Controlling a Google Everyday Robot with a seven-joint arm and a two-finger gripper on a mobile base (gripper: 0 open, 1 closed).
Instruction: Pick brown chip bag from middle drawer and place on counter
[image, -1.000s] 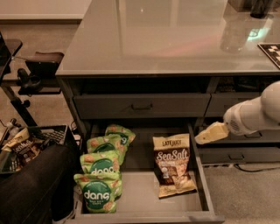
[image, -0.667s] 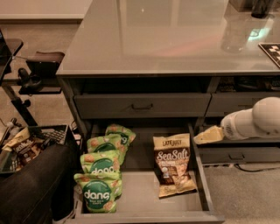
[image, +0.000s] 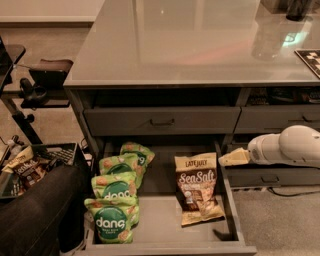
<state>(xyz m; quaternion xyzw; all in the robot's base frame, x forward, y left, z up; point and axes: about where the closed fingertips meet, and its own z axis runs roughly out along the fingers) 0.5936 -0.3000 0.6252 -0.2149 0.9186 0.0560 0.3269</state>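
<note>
Well, gripper (image: 234, 157): a cream wedge pointing left, just outside the right wall of the open drawer and in front of the narrower drawers on the right.
Gripper state: I cannot tell whether it is open or closed; nothing shows in its hold.
Arm (image: 295, 146): a white, rounded housing that comes in from the right edge and lies roughly level.
Gap to the bag: the gripper is near the bag's upper right corner but apart from it, with the drawer wall between them.
Brown chip bag (image: 198, 189): it lies flat and face up on the drawer floor in the right half, with its top toward the back and its lower end swung slightly right.
Bag looks: a dark brown body with a cream band on top reading "LATE JULY". Below that is white "Sea Salt" script, then pictured chips and a cream bottom band. The surface is a little crumpled.
Middle drawer (image: 165, 247): pulled out wide, with a grey floor and thin side walls.
Green dang bags (image: 114, 200): several overlap in a row down the drawer's left side, well apart from the brown bag.
Upper drawer (image: 162, 120): shut, with a bar handle, directly above the open one.
Counter (image: 190, 45): a glossy grey top carrying reflections, spanning the upper part of the view.
Left side: a person's leg in dark trousers is beside the drawer.
</note>
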